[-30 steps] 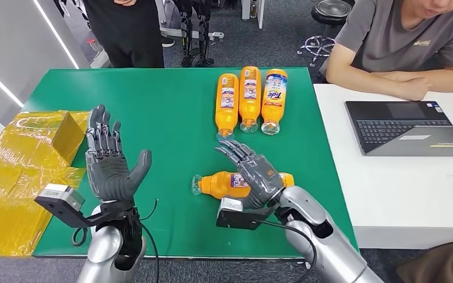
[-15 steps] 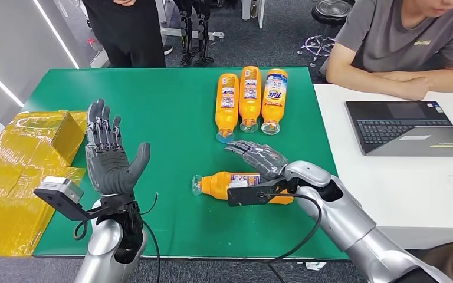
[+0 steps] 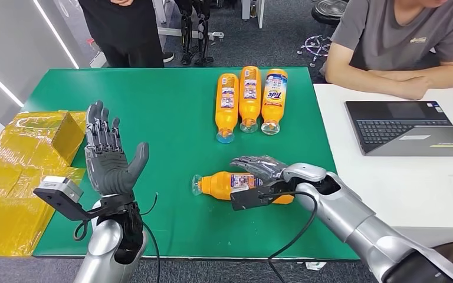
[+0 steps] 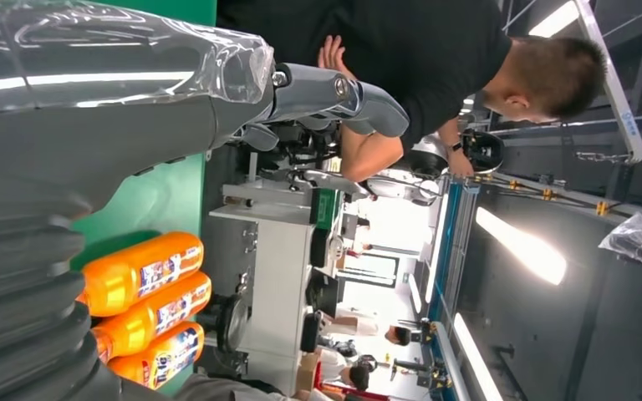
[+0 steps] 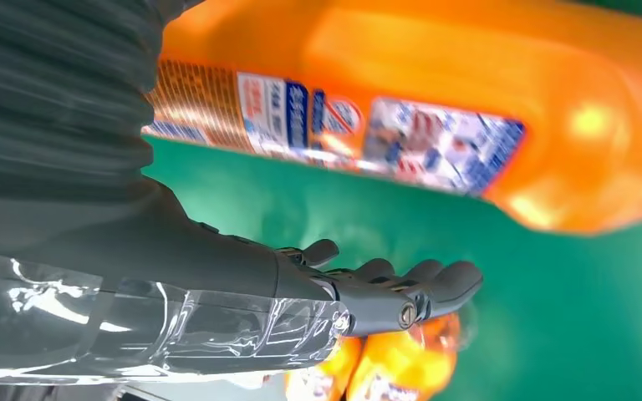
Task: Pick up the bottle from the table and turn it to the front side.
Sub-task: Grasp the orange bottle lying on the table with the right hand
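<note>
An orange bottle [image 3: 217, 184] lies on its side on the green table [image 3: 153, 112], cap end pointing left; its label [image 5: 435, 138] faces my right wrist camera. My right hand [image 3: 259, 167] sits palm down over the bottle's far side, with its fingers [image 5: 401, 292] stretched out past the bottle and not wrapped around it. I cannot tell whether the palm touches the bottle. Over the table's near left part, my left hand [image 3: 109, 159] is raised, open and holding nothing; the left wrist view has it [image 4: 92, 109] close up.
Three more orange bottles [image 3: 249, 97] lie side by side at the table's far right, seen too as bottles [image 4: 146, 284]. Yellow wrapped boxes [image 3: 17, 171] stand at the left. A laptop [image 3: 407, 127] is on the white desk, where a person [image 3: 401, 41] sits. Another person [image 3: 124, 29] stands behind.
My right forearm has swung out to the right and the hand has turned palm down and lowered onto the lying bottle's far side. The left hand has barely moved.
</note>
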Motion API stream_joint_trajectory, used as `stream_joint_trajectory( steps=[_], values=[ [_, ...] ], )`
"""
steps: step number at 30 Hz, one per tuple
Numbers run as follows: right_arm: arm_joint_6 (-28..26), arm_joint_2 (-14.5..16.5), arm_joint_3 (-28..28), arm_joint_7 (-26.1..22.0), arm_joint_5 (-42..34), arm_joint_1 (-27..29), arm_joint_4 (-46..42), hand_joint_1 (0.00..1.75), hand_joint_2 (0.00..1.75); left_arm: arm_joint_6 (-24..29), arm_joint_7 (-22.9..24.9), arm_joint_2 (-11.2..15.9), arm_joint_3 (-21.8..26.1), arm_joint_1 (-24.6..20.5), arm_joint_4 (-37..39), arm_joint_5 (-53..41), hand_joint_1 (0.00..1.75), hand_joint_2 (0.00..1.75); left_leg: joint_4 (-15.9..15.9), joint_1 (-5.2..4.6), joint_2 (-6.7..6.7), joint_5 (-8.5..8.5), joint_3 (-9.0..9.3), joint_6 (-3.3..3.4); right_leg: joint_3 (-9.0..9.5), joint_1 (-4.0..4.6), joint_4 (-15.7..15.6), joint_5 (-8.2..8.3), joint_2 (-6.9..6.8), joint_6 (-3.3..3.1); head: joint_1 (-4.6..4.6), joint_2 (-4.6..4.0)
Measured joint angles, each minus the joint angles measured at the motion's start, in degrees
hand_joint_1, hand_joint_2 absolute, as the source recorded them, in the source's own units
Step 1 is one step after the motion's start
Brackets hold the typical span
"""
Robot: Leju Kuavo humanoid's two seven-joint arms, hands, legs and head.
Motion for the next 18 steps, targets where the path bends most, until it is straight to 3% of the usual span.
stream_joint_trajectory(
  steps=[10,18],
  values=[
    [0.7,-0.8,2.2,0.5,-0.1,-1.0,2.0,0.0,1.75,0.1,0.0,0.1,-0.5,0.0,0.0,0.2,0.0,1.75,0.0,0.0,0.0,0.0,0.0,0.0,0.0,0.0,0.0,0.0,0.0,0.0,0.0,0.0],
    [0.8,-2.5,4.3,3.7,1.7,-1.5,3.0,0.0,1.75,0.0,0.8,0.1,-1.1,0.1,0.0,-0.8,0.0,1.75,0.0,0.0,-0.01,0.0,0.0,0.0,0.01,0.0,0.0,0.0,-0.01,0.0,-0.01,0.0]
  ],
)
